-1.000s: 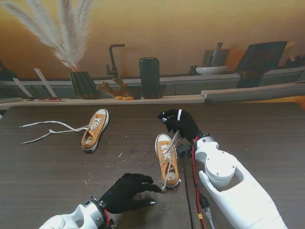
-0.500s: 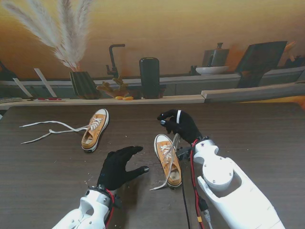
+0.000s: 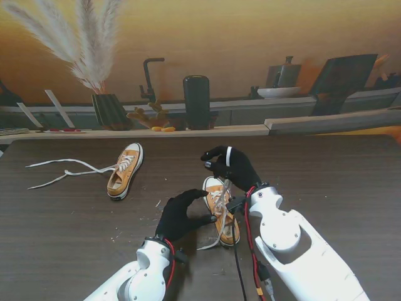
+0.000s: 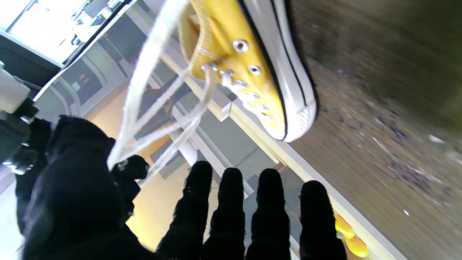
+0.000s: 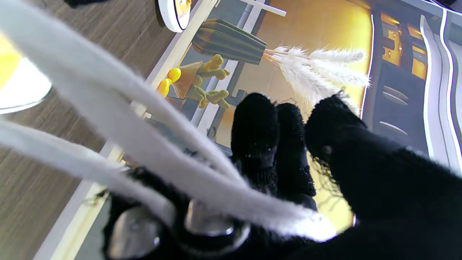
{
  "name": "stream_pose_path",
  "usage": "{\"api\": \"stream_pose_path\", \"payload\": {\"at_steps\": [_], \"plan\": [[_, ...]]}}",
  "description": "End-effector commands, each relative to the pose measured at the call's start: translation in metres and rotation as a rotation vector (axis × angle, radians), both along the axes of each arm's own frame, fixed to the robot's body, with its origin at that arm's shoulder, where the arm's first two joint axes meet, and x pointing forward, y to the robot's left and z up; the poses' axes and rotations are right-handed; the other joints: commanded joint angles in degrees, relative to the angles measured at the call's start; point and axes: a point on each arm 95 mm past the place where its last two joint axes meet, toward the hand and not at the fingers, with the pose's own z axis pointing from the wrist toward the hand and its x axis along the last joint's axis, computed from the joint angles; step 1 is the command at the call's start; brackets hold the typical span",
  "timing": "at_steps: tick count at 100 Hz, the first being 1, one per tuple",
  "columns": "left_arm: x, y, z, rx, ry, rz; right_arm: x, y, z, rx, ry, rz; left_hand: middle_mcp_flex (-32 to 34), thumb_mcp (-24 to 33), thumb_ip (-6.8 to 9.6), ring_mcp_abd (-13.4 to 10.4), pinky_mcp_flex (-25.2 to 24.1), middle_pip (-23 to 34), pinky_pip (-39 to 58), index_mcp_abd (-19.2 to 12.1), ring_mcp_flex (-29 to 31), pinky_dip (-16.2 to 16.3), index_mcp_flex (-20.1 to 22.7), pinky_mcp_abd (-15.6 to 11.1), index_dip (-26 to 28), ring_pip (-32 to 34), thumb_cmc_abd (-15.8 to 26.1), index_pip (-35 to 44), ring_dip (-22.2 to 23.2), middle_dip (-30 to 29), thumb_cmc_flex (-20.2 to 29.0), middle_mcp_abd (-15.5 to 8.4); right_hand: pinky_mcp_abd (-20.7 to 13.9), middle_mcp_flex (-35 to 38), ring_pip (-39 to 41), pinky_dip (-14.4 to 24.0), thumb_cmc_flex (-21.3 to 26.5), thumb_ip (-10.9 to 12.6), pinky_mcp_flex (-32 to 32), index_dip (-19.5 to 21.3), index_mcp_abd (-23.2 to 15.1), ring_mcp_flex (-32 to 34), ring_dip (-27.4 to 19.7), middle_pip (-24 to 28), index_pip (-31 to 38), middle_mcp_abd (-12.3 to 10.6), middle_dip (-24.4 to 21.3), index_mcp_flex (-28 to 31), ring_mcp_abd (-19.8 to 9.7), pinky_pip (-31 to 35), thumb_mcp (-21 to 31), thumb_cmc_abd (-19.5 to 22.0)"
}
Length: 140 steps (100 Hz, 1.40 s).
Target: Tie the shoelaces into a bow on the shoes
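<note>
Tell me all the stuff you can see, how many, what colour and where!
Shoes: two, yellow-orange; one between the hands, one farther left.
Laces: white; near shoe's held up by the right hand, far shoe's loose on the table.
Table: one, dark brown wood.
Pampas grass vase: one, dark, back left.
Black speaker: one, back centre.
Left hand: black glove, open beside the near shoe.
Right hand: black glove, holding laces.
</note>
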Motion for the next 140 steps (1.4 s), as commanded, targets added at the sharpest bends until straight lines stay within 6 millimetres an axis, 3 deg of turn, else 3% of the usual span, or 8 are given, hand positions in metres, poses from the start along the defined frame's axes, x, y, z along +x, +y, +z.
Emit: {"api": "stream_pose_path", "payload": {"at_steps": [1,27,49,86,118,124,127,140], "plan": [[-0.002,-0.013,0.002,-0.029,0.012,-0.031,-0.002,0.002,0.0,-0.021,-0.022,0.0,0.9,-0.9,-1.54,-0.6,0.4,0.5,1.4,-2.7,0.9,1.0,0.7,0.0,1.7,1.2,-1.7,2.1,0.6,1.4,1.1,-2.0,-2.6,-0.5,2.5,-0.8,1.0,-1.4,1.9,-1.0,-2.1,1.4,0.5,-2.0,0.4,0.2,-1.7,-0.1,-3.5,12.0,1.9,0.4],[0.0,-0.026,-0.003,-0.056,0.055,-0.036,-0.004,0.001,-0.001,-0.051,-0.046,0.003,2.2,-0.5,-1.37,-0.3,0.8,1.9,2.7,-3.3,1.7,0.9,1.4,0.3,4.2,2.4,-2.0,6.6,0.8,2.3,2.9,-1.8,-3.0,-1.4,1.8,-3.4,1.0,-1.4,1.6,-0.9,-4.1,1.4,-0.4,-10.4,0.4,0.3,-9.2,-0.7,-3.8,9.2,1.6,0.8],[0.003,-0.034,-0.006,-0.09,0.09,-0.046,-0.004,0.002,-0.002,-0.063,-0.056,0.008,5.1,-0.1,-1.08,-0.3,1.3,4.9,4.6,-5.9,3.1,0.6,2.6,0.5,9.8,4.2,-1.3,16.6,1.2,4.7,5.7,-2.4,-2.3,-1.3,1.3,-4.3,1.3,-1.5,1.5,-1.2,-4.5,1.4,-0.8,-12.1,0.9,0.5,-10.5,-0.7,-3.4,8.8,1.5,0.9],[0.006,-0.039,-0.01,-0.136,0.142,-0.055,-0.005,0.002,-0.003,-0.071,-0.054,0.015,8.3,5.7,-1.14,-0.7,1.5,9.2,6.7,-15.2,4.5,0.3,3.5,0.1,27.0,6.6,-5.3,43.8,1.8,8.4,12.1,-3.5,-1.5,-0.9,0.9,-4.8,2.0,-1.6,1.4,-1.5,-4.3,1.4,-1.2,-11.9,1.8,0.7,-10.4,-0.4,-2.6,8.6,1.3,0.8],[0.006,-0.038,-0.009,-0.169,0.184,-0.103,-0.004,0.002,-0.005,-0.073,-0.048,0.022,8.4,9.5,-1.07,-0.5,0.7,9.7,5.7,-15.3,3.8,0.1,3.0,-0.1,33.7,6.0,-5.1,47.4,1.6,9.3,10.8,-3.4,-0.8,-0.7,0.6,-5.1,2.3,-1.6,1.3,-1.6,-4.0,1.3,-1.4,-11.7,2.0,0.9,-10.2,-0.3,-1.9,8.2,1.2,0.8],[0.005,-0.038,-0.009,-0.189,0.189,-0.096,-0.004,0.001,-0.005,-0.074,-0.048,0.022,8.9,12.4,0.66,-0.1,0.8,10.2,5.6,-15.3,4.0,0.1,3.3,0.3,35.0,6.1,-5.2,48.4,1.6,9.7,9.3,-3.0,-0.6,-0.6,0.5,-5.2,2.3,-1.6,1.2,-1.6,-4.0,1.3,-1.5,-11.6,2.1,0.8,-10.2,-0.3,-1.9,8.1,1.2,0.8],[0.004,-0.038,-0.009,-0.199,0.192,-0.092,-0.004,0.001,-0.005,-0.074,-0.049,0.021,9.3,16.8,0.09,0.2,0.7,10.4,5.5,-15.2,4.1,0.2,3.8,0.5,36.2,6.0,-5.8,48.5,1.7,10.1,7.9,-2.8,-0.5,-0.6,0.6,-5.2,2.3,-1.6,1.2,-1.6,-4.1,1.3,-1.5,-11.6,2.1,0.8,-10.1,-0.2,-1.9,8.1,1.2,0.8],[0.003,-0.036,-0.008,-0.246,0.203,-0.069,-0.004,0.001,-0.006,-0.075,-0.048,0.021,11.6,18.9,1.85,1.3,0.9,11.4,5.2,-15.0,4.6,0.2,8.0,1.5,40.0,5.7,-5.0,50.7,1.4,10.9,6.0,-1.9,-0.3,-0.5,0.5,-5.2,2.4,-1.6,1.2,-1.7,-4.1,1.3,-1.5,-11.6,2.2,0.9,-10.1,-0.3,-1.8,8.0,1.2,0.8]]}}
